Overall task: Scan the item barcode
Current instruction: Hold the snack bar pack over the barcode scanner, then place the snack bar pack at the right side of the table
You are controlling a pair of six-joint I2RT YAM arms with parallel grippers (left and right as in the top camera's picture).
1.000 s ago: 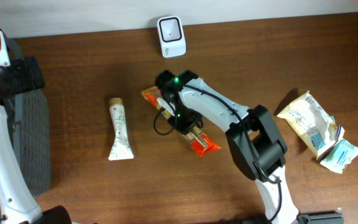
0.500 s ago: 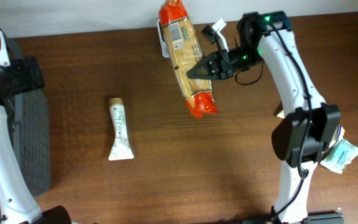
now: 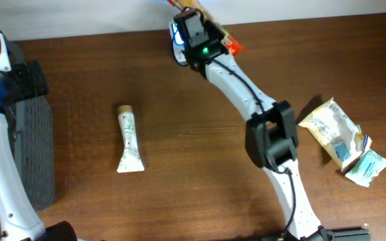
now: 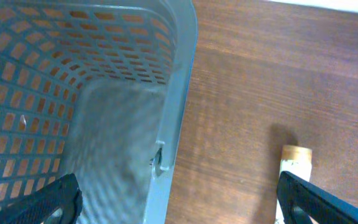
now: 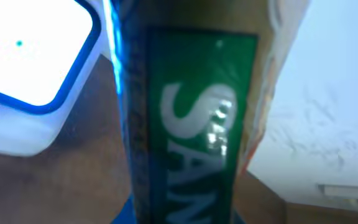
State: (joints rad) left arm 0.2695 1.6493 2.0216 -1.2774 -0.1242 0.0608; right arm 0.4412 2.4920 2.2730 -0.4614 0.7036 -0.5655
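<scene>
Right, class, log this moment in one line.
right claw: shut on packet | packet: at scanner | left claw: open over basket

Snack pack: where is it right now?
Top centre of the overhead view, the snack pack is gripped in the right claw, beside the white scanner.

Bench (image 3: pixel 179 194): brown wood-grain surface, smooth, with a low satin sheen; fine streaks of grain show in the left wrist view.

Basket (image 4: pixel 179 74), at the bench's left edge: grey moulded plastic, matt, its walls perforated in a regular grid, its rim solid and smooth.

Tube (image 3: pixel 130 140): white, smooth plastic with a green printed motif; its cap (image 4: pixel 296 154) is tan and matt, material not determinable.

Scanner (image 5: pixel 30 62), at the far edge: white, smooth, glossy plastic.

Snack packet (image 5: pixel 191 124): glossy printed film, green label panel catching highlights.

Two packets (image 3: pixel 334 127) near the right edge: crinkled film, light-coloured, slightly shiny.

Right arm shell (image 3: pixel 236 84): smooth white plastic; joints black.
</scene>
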